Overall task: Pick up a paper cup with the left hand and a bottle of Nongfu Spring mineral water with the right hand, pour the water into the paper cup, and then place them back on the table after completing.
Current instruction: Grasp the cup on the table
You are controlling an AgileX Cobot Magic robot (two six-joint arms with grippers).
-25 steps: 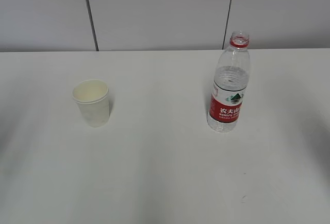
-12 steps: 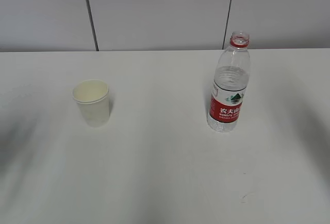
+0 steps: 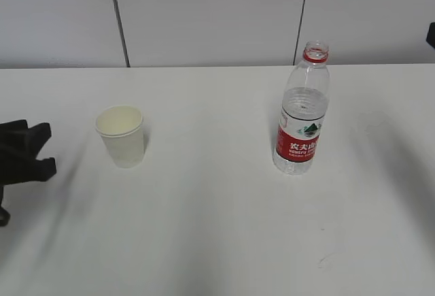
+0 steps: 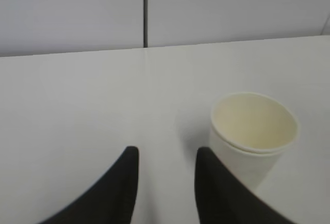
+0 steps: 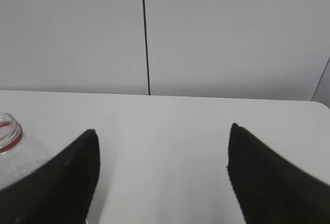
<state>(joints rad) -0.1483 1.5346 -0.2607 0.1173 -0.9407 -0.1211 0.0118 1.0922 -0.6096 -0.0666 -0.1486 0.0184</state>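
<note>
Leftmost, the left hand (image 3: 42, 148) pokes in at the table's (image 3: 217, 241) edge with its jaws parted only a narrow way and nothing between them — in the left wrist view the cup (image 4: 253, 134) stands upright just right of the fingers (image 4: 219, 183), apart from them. Further right the cup (image 3: 121, 135) sits on the white table, well apart from the bottle (image 3: 302, 112), which stands upright, uncapped, with water up to its shoulder and a red label. Lastly the right hand (image 5: 162, 167) has its jaws spread wide and empty — the bottle's red-ringed neck (image 5: 9, 131) shows just left of its left finger (image 5: 62, 183).
</note>
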